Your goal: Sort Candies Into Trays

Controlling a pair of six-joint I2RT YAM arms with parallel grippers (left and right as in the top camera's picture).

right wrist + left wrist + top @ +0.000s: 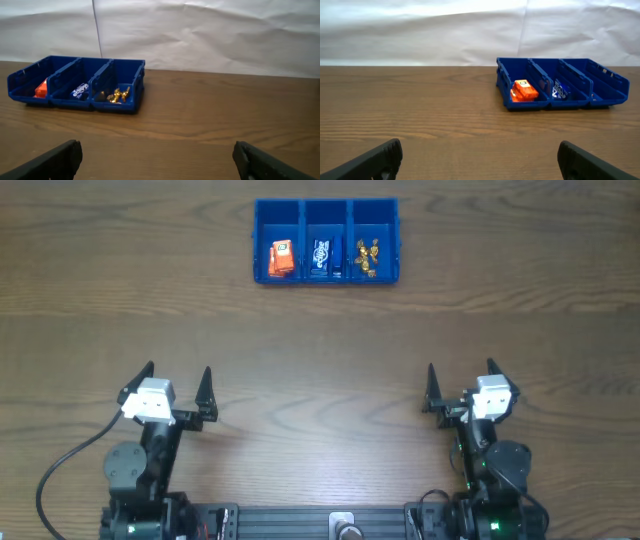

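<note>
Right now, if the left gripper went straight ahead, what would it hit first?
Likely nothing: the left gripper points across bare brown wooden table, passing left of the blue plastic three-compartment tray, though depth is unclear.

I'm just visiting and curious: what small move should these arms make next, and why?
Probably none; the sorting looks done: the orange candy, blue candy and gold candies already lie in separate compartments of the blue tray, and the left gripper and right gripper hang open, holding nothing.
</note>
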